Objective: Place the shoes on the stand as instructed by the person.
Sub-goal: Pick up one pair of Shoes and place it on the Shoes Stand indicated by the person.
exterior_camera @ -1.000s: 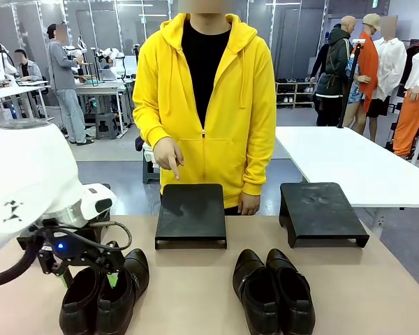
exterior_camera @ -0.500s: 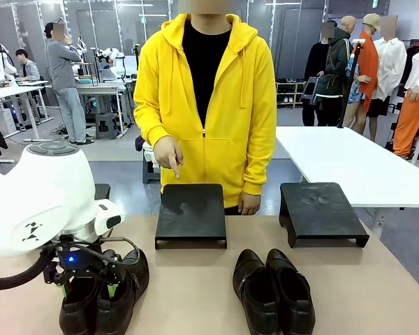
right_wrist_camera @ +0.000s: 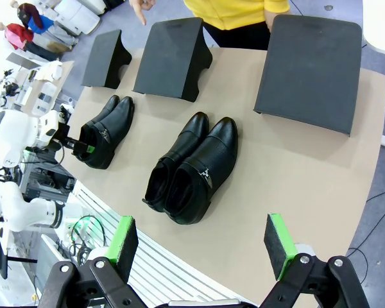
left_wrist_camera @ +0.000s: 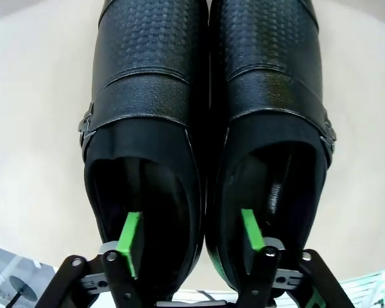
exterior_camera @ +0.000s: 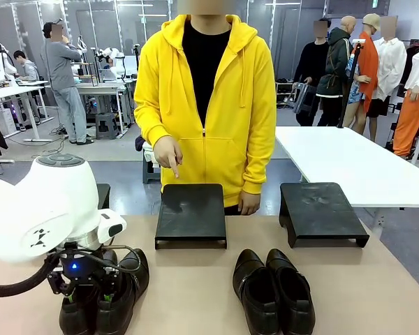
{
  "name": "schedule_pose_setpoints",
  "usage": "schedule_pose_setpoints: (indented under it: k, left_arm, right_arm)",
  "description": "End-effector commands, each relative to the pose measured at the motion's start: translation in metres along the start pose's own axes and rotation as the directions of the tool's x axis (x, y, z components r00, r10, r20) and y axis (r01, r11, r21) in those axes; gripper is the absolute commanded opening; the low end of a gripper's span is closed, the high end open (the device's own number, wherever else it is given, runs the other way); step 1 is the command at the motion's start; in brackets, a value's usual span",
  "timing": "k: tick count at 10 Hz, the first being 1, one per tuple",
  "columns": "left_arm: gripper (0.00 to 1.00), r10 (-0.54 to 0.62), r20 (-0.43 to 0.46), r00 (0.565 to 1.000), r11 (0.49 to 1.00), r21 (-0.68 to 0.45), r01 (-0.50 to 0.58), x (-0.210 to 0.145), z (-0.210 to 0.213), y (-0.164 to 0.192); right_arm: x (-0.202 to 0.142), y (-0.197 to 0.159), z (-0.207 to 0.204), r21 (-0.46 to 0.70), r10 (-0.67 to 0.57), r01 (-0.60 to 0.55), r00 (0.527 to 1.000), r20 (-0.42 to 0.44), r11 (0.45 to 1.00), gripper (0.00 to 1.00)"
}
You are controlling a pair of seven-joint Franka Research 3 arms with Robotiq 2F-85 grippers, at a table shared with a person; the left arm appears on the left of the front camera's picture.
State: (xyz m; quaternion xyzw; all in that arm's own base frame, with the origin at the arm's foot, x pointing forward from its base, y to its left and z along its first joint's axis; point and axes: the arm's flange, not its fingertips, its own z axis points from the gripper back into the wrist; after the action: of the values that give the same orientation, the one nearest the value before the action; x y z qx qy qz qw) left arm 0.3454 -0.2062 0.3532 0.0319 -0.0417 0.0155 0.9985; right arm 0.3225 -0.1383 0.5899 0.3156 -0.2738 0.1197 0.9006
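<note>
The step in hand is the grasp on the 1st pair. The left gripper [left_wrist_camera: 189,226] is at 7 o'clock on the table [exterior_camera: 195,296], down over the left pair of shoes [exterior_camera: 130,274], whose toes point toward 12. In the left wrist view 1 green pad [left_wrist_camera: 129,239] sits inside each shoe opening. The jaws are closing on the 2 touching inner walls between the pads, so both shoes should come up together. The pair rests on the table, not yet lifted.

The person's hand [exterior_camera: 169,155] points 1 finger down at the middle stand [exterior_camera: 190,209], at 12 o'clock on the far edge; I take that as the instruction for this pair. The right stand [exterior_camera: 321,208] is at 2 o'clock and the left stand [right_wrist_camera: 106,56] at 10 o'clock. All 3 are bare. The right pair of shoes [exterior_camera: 272,292] lies at 5 o'clock, untouched. The right gripper [right_wrist_camera: 200,232] hovers high over the table, jaws apart and holding nothing.

The next move, as I judge it, is to lift until the soles clear the stand's front edge, carry the pair toward 12 o'clock, and set it down flat and centred. The grip will be on thin leather only, so the pair could swing or slip, and a slow lift seems wise.
</note>
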Motion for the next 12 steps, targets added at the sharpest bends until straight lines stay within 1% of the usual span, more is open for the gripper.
schedule_pose_setpoints:
  k: [1,3,4,5,6,9,10,11,12]
  left_arm:
    - [0.00,0.011,0.022,1.000,1.000,-0.012,-0.011,-0.029,-0.020,0.021]
    - [0.00,0.000,0.007,1.000,1.000,-0.025,0.000,-0.029,-0.021,0.022]
    - [0.04,-0.004,0.001,1.000,1.000,-0.031,0.004,-0.028,-0.021,0.022]
    - [0.00,-0.010,-0.007,1.000,0.999,-0.041,0.010,-0.028,-0.021,0.022]
    - [0.00,-0.009,-0.010,1.000,0.999,-0.053,0.008,-0.027,-0.021,0.024]
    - [0.00,-0.015,-0.001,1.000,0.999,-0.036,0.015,-0.024,-0.016,0.024]
    - [0.00,-0.021,0.017,1.000,0.999,-0.041,0.021,-0.021,-0.006,0.024]
    - [0.00,-0.015,0.042,0.999,0.998,-0.061,0.017,-0.015,0.011,0.026]
    - [0.00,-0.033,0.066,0.997,0.995,-0.093,0.039,-0.008,0.034,0.026]
  right_arm:
    - [0.000,-0.001,0.000,0.011,0.020,-0.020,1.000,0.009,1.000,1.00]
    - [0.000,-0.001,0.000,0.011,0.020,-0.020,1.000,0.009,1.000,1.00]
    - [0.000,-0.001,0.000,0.011,0.020,-0.020,1.000,0.009,1.000,1.00]
    - [0.000,-0.001,0.000,0.011,0.020,-0.020,1.000,0.009,1.000,1.00]
    - [0.000,-0.001,0.000,0.011,0.020,-0.020,1.000,0.009,1.000,1.00]
    - [0.000,-0.001,0.000,0.011,0.020,-0.020,1.000,0.009,1.000,1.00]
    - [0.000,-0.001,0.000,0.011,0.020,-0.020,1.000,0.009,1.000,1.00]
    - [0.000,-0.001,0.000,0.011,0.020,-0.020,1.000,0.009,1.000,1.00]
    - [0.000,-0.001,0.000,0.011,0.020,-0.020,1.000,0.009,1.000,1.00]
